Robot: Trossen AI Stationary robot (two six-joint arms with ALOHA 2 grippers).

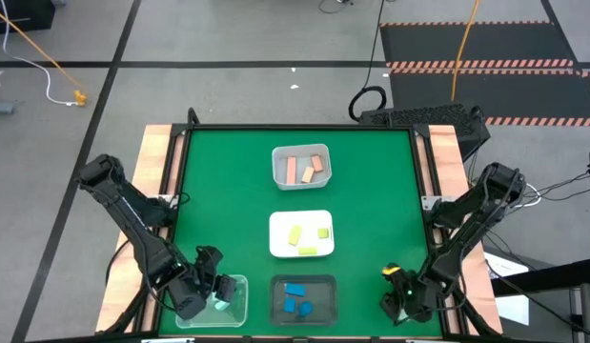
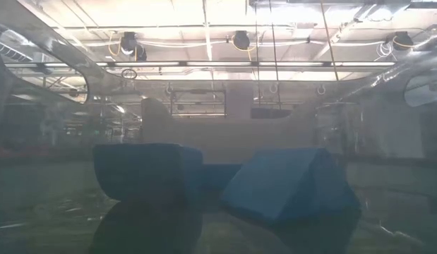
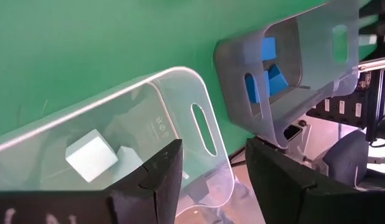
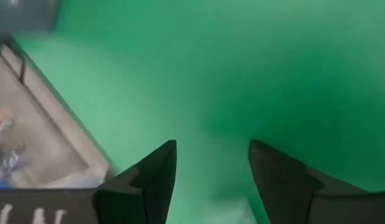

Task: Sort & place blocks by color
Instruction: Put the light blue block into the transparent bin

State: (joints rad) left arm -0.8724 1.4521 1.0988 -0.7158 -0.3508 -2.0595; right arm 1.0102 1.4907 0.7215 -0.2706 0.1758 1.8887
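Observation:
Pale mint blocks (image 3: 91,155) lie on the floor of a clear tray (image 1: 239,303) at the table's near left. My left gripper (image 1: 214,286) is open and empty just above that tray; its wrist view (image 3: 214,165) shows the fingers over the tray's handle end. Blue blocks (image 1: 296,297) lie in a dark tray (image 1: 328,282) at the near middle, and they fill the low view (image 2: 282,185). Yellow-green blocks (image 1: 307,236) lie on a white tray (image 1: 278,246). Salmon blocks (image 1: 305,169) lie in a clear tray (image 1: 279,177) farther back. My right gripper (image 1: 397,295) is open and empty over a pale mint block on the green table at the near right (image 4: 212,162).
The four trays stand along the table's middle line and at the near left. Green surface (image 1: 380,210) lies to the right of the trays and to their left (image 1: 218,191). Wooden rails (image 1: 159,162) run along both sides of the table.

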